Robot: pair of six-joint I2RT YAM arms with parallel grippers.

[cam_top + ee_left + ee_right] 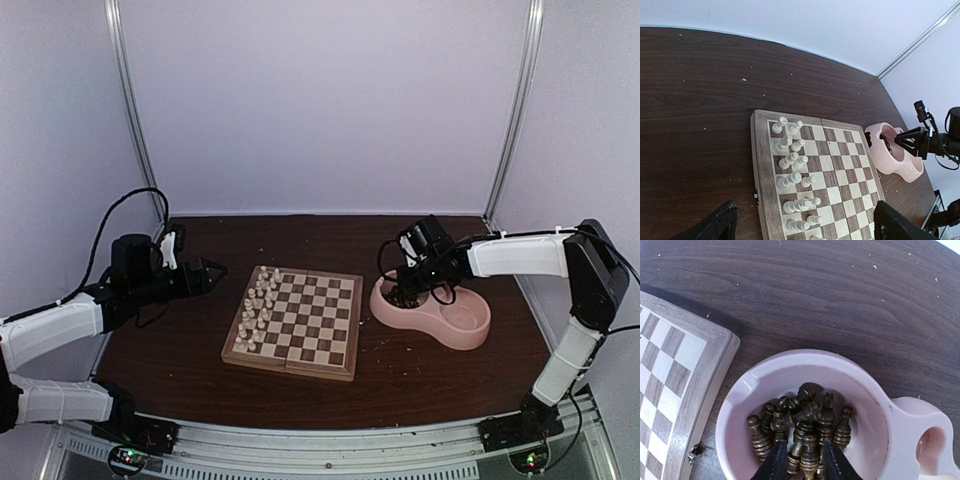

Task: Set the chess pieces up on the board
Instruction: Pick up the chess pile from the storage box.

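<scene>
From above, the board [320, 320] sat mid-tabletop [200, 390], with cream pieces [262, 305] along its left edge. Your left wrist view showed the left tool [805, 205] spread wide. Your right wrist view showed the right tool [804, 447] straddling dark pieces [810, 412] in the pink bowl [790, 360]; you couldn't tell whether it was pinching one.

No text, label, brand or number is legible anywhere.

Satin wooden board [320, 320], dark wood-grain surface [420, 385] beneath it, smooth pink bowl [790, 376] beside the board, glossy dark carved pieces [807, 412] inside
</scene>
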